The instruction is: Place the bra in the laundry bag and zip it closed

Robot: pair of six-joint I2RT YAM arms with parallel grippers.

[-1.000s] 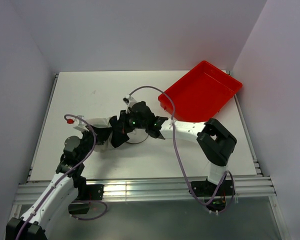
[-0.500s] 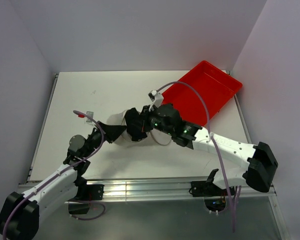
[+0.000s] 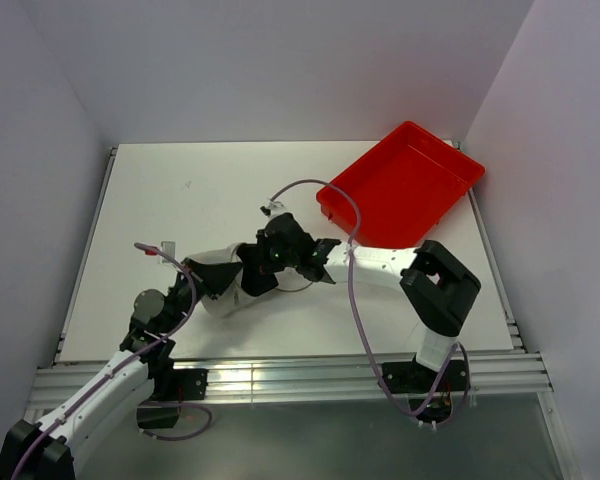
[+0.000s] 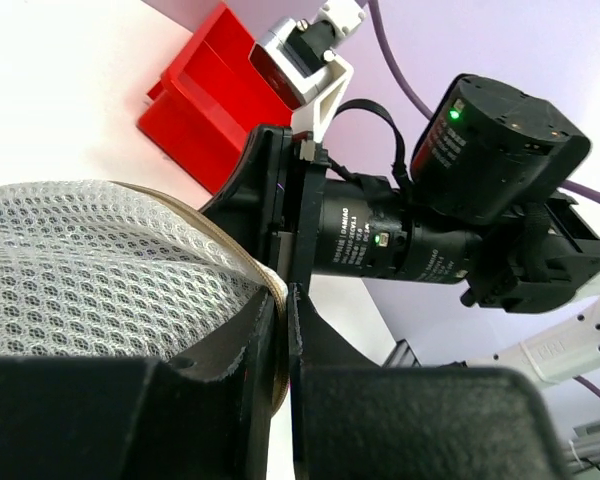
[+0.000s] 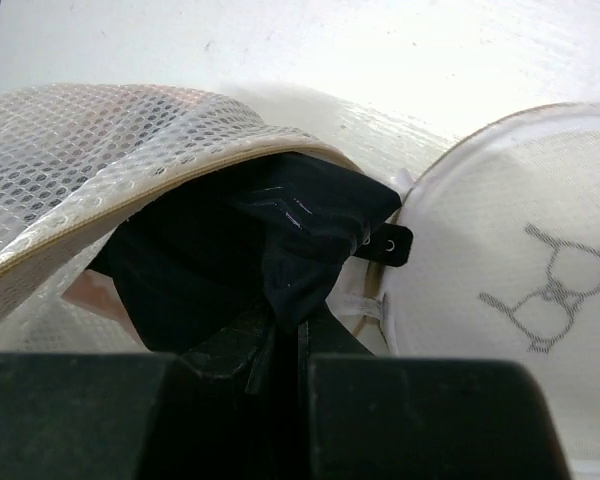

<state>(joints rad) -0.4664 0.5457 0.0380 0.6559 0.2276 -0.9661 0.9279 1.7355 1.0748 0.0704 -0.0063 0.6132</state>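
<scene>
The left end effector [image 4: 280,335] is pinching the stiff rim of the white mesh laundry bag [image 4: 100,265] at mid-counter [image 3: 180,190]. The right end effector [image 5: 285,345] is gripping the black bra [image 5: 240,235] at the bag's mouth, under the mesh edge. The zip lid [image 5: 500,250] is lying open just beside it. Both arms are crowding over the bag, with a red plastic tray [image 3: 400,185] sitting apart at the far right.

Left arm [image 3: 100,385] and right arm [image 3: 380,265]: white link shells, black joint housings, a lilac cable [image 3: 352,300] strung loosely along each. Right arm, the one nearer the red tray [image 3: 405,185], has a chunky black elbow block [image 3: 442,285] and green LEDs [image 4: 455,114] lit on its black wrist motor. White bracket [image 4: 315,70] on that wrist, tray side, carries a small camera; white lettering on the black barrel below it.
</scene>
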